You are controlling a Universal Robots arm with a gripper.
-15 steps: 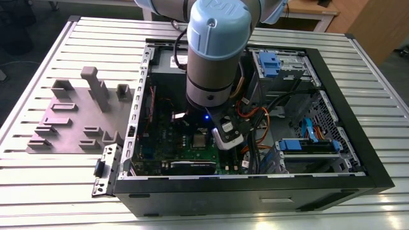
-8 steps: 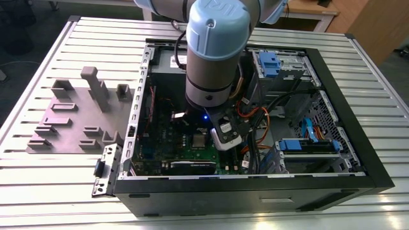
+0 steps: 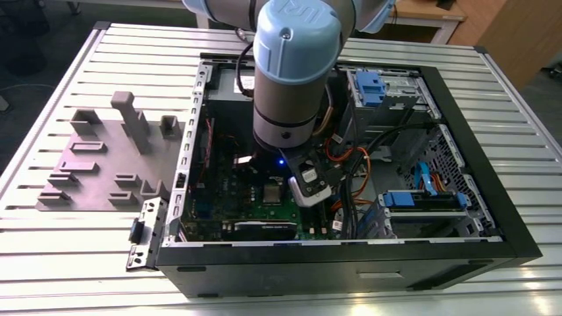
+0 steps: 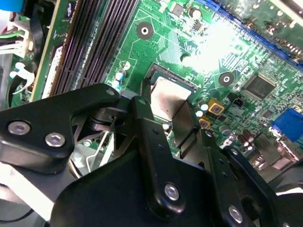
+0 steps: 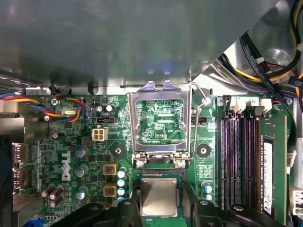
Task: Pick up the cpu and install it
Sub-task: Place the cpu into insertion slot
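**Fingers (image 4: 147, 125) closed on the cpu at its socket**

The two fingers stand narrowly apart, one against each side edge of the cpu (image 5: 159, 197), so the chip is gripped flat and level with the motherboard (image 5: 71, 142). It is at the socket or just above it; I cannot tell which. The socket frame (image 5: 133, 123) stands tipped back, leaving the seat uncovered, likely so the chip can go straight down. The computer case (image 3: 478, 171) lies open on the bench (image 3: 88, 263).

cpu (image 5: 159, 197): small flat square, dull silver top up with thin dark rim; lies level on green motherboard (image 5: 118, 113), just beside the opened socket frame (image 5: 159, 92)
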